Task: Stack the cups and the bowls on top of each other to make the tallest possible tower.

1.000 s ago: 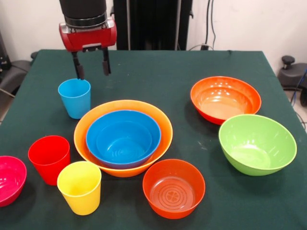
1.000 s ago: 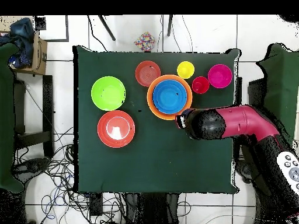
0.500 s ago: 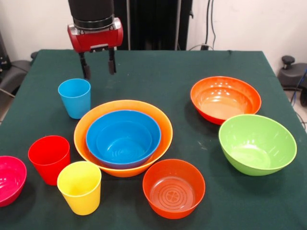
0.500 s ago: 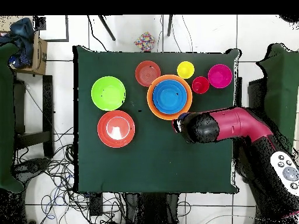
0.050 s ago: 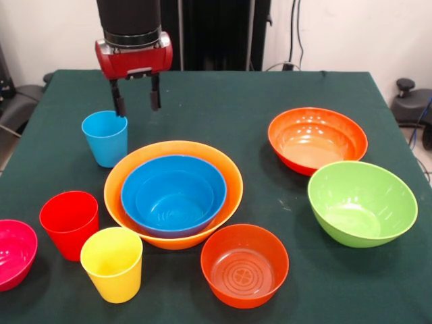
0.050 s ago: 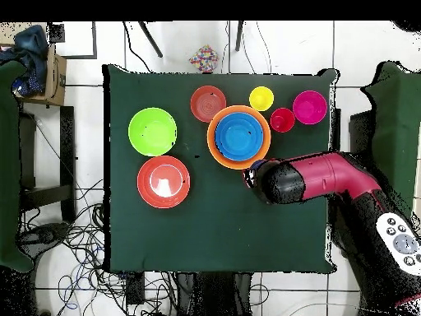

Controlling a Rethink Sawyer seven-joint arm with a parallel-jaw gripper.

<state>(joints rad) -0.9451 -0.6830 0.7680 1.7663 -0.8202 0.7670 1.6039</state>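
The pincer (image 5: 136, 102) hangs with its fingers apart, empty, just at 1 o'clock of the light blue cup (image 5: 105, 138), above the bench (image 5: 223, 94).

1. White wall (image 5: 351, 34) behind – dark panel (image 5: 216, 34) against it.
2. Green-clothed table (image 6: 214, 222) on white tiled floor (image 6: 164, 45).
3. Tangled cables (image 6: 82, 239) – cardboard box (image 6: 56, 72) beside.
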